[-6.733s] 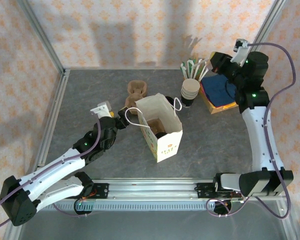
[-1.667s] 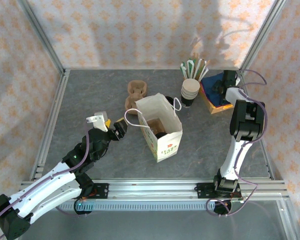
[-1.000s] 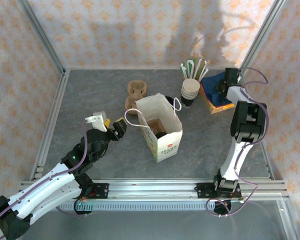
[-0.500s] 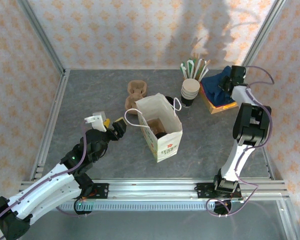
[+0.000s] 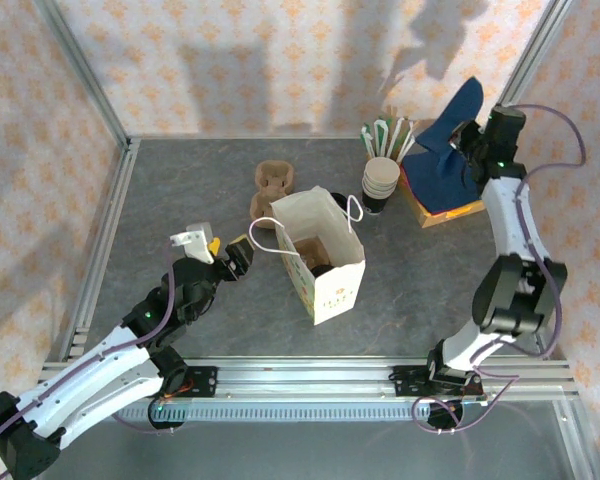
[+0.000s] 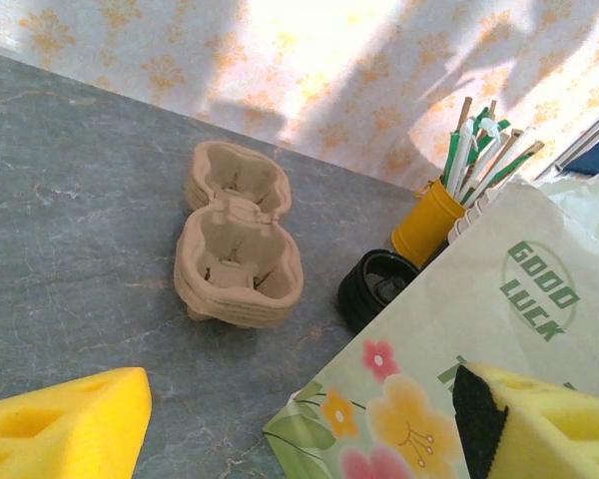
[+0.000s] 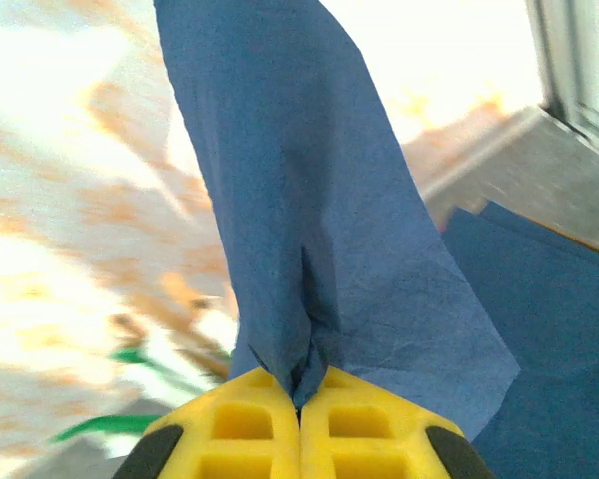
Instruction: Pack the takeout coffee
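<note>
The white flowered paper bag point(image 5: 325, 262) stands open mid-table. A dark round shape inside it point(image 5: 323, 268) looks like the takeout coffee, mostly hidden by the bag's walls. My left gripper point(image 5: 236, 257) is open beside the bag's left handle. In the left wrist view its yellow fingers point(image 6: 65, 427) stand wide apart, with the bag's printed side point(image 6: 449, 379) reaching in between them. My right gripper point(image 5: 472, 140) is shut on a blue napkin point(image 5: 457, 125) and holds it up over the napkin box. The napkin point(image 7: 299, 200) is pinched between the yellow pads point(image 7: 369, 429).
A stack of cream-rimmed cups point(image 5: 380, 178) stands behind the bag, with black lids point(image 5: 372, 205) at its foot. A yellow cup of straws point(image 5: 385, 135) is behind them. The brown pulp carrier point(image 5: 271, 187) lies back left of the bag. The napkin box point(image 5: 442, 200) sits back right.
My right gripper closed on the blue napkin and lifted it up and to the right off the stack. The left arm has shifted slightly, and the bag has not moved.
</note>
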Tool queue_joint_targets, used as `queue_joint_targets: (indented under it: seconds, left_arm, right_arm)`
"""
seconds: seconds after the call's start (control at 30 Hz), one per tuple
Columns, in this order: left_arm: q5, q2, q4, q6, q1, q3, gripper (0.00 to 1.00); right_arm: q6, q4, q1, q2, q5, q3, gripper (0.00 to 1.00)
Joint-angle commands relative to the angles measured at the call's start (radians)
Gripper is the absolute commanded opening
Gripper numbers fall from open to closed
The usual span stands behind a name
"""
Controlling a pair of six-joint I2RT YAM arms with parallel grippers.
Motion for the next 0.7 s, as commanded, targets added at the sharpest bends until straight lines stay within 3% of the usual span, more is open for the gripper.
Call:
queue_joint_targets:
  seconds: [0.0, 0.33, 0.67]
  left_arm:
    - [-0.004, 0.008, 0.012, -0.008, 0.009, 0.004, 0.81]
    - [0.023, 0.043, 0.042, -0.023, 0.009, 0.001, 0.80]
    - [-0.030, 0.040, 0.022, 0.015, 0.009, 0.023, 0.80]
  right_arm:
    - [0.050, 0.071, 0.000, -0.139, -0.115, -0.065, 0.03]
    - [0.114, 0.004, 0.074, -0.467, -0.222, -0.126, 0.00]
    - [0.217, -0.068, 0.176, -0.586, -0.431, -0.076, 0.00]
